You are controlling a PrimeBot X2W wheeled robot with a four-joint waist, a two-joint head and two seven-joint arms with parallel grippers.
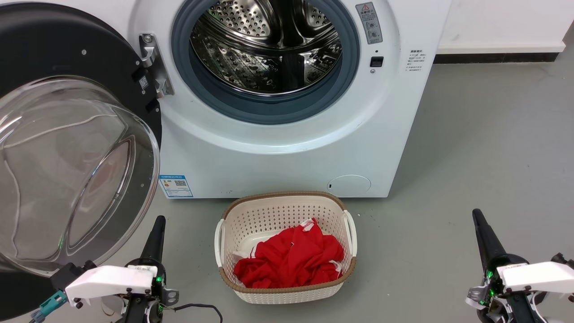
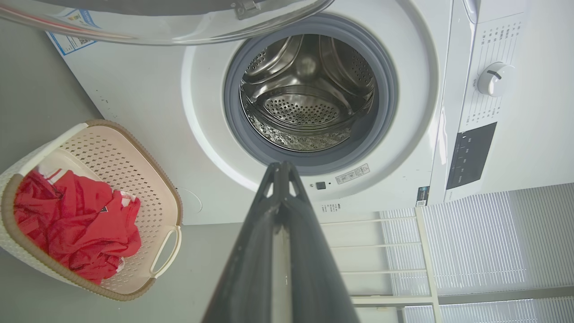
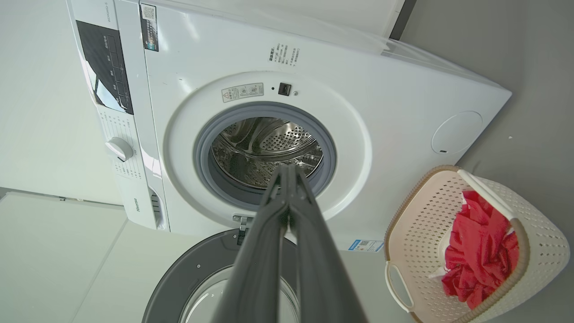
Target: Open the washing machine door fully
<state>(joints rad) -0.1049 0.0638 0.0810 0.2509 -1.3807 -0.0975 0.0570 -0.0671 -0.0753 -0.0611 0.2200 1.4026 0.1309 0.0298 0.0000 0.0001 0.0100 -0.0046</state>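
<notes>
The washing machine door [image 1: 67,148] stands swung wide to the left of the white machine [image 1: 287,152], its clear glass bowl bulging toward me and its black rim hinged at the machine's left. The steel drum opening [image 1: 269,49] lies fully exposed. A strip of the door's glass edge [image 2: 170,22] crosses the top of the left wrist view, and the door's grey inner rim [image 3: 197,273] shows low in the right wrist view. My left gripper [image 1: 158,224] is shut, low beside the door's lower edge, touching nothing. My right gripper [image 1: 478,217] is shut, far right over the floor.
A cream laundry basket [image 1: 233,220] holding red cloth [image 1: 291,260] sits on the grey floor directly before the machine, between my two arms. A white wall with a dark skirting [image 1: 497,57] runs behind on the right. A cable [image 1: 197,307] trails by my left wrist.
</notes>
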